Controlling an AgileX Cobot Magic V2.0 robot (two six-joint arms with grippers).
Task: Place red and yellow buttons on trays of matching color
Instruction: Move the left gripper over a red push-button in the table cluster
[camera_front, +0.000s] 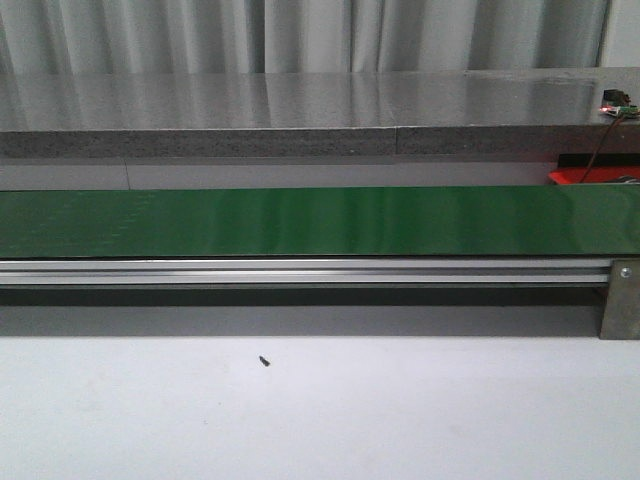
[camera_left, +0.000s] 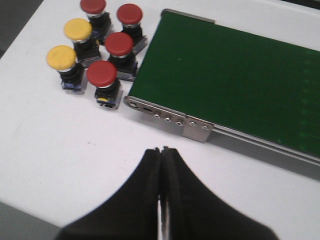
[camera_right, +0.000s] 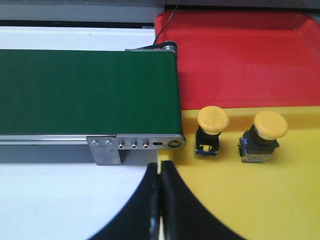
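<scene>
In the left wrist view, several red buttons (camera_left: 101, 73) and two yellow buttons (camera_left: 61, 56) (camera_left: 77, 29) stand clustered on the white table beside the end of the green conveyor belt (camera_left: 235, 75). My left gripper (camera_left: 161, 149) is shut and empty, over bare table short of them. In the right wrist view, two yellow buttons (camera_right: 213, 119) (camera_right: 270, 125) stand upright on the yellow tray (camera_right: 270, 200). The red tray (camera_right: 240, 60) beyond it holds nothing. My right gripper (camera_right: 160, 164) is shut and empty at the yellow tray's edge. Neither gripper shows in the front view.
The green belt (camera_front: 320, 222) crosses the front view on an aluminium rail (camera_front: 300, 270), with a corner of the red tray (camera_front: 590, 177) at its right end. A grey counter (camera_front: 300, 110) runs behind. A small dark speck (camera_front: 264, 361) lies on the white table.
</scene>
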